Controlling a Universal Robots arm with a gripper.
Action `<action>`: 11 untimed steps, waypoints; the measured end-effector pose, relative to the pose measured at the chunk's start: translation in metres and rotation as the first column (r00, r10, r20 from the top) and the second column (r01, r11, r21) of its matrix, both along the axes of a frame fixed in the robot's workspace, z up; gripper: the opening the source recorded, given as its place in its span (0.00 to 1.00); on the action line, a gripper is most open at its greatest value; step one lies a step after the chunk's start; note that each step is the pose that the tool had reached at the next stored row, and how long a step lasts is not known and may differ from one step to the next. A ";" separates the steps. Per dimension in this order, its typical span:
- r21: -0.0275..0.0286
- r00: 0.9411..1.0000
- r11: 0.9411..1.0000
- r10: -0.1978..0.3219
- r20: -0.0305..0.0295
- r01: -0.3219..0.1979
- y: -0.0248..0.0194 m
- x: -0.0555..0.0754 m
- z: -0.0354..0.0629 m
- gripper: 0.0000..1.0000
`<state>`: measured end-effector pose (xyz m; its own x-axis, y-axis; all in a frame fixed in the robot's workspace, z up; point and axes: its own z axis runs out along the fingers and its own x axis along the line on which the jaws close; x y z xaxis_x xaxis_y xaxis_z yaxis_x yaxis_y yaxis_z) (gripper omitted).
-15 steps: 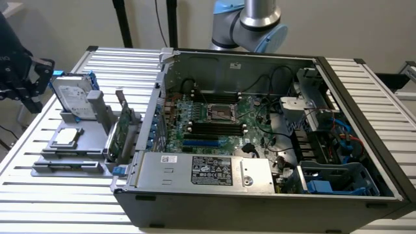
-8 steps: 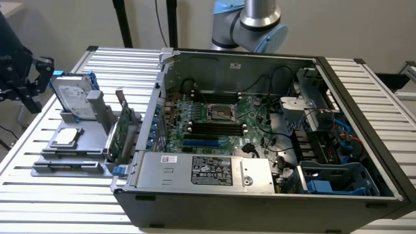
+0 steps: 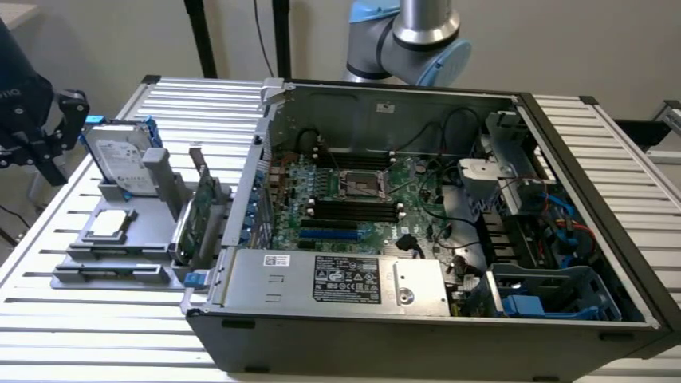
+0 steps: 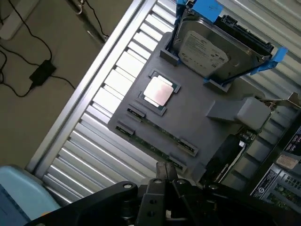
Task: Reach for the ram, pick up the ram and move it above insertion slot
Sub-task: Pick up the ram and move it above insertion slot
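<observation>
Ram (image 4: 162, 132) sits on edge in slot of gray holder (image 4: 197, 120), at exterior view's left of computer case (image 3: 426, 339). Claw (image 4: 164, 166) fully closed, empty, hovering near it, not touching.

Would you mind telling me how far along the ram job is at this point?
Nothing is finished yet: the ram lies in its holder on the grey fixture. In hand is the reach: the gripper, shut and empty, hovers near it. Pickup and the move over the motherboard slots remain.
</observation>
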<state>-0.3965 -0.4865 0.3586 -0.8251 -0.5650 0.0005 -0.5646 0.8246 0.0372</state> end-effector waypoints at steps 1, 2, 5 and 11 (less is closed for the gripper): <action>0.000 1.000 1.000 0.018 0.000 -0.018 0.0000 0.000 0.0000 0.11; 0.000 0.999 0.999 0.036 0.000 -0.036 0.0000 0.000 0.0000 0.11; 0.000 0.996 0.996 0.091 0.000 -0.091 0.0000 0.000 0.0000 0.11; 0.000 0.980 0.980 0.198 0.000 -0.198 0.0000 0.000 0.0000 0.11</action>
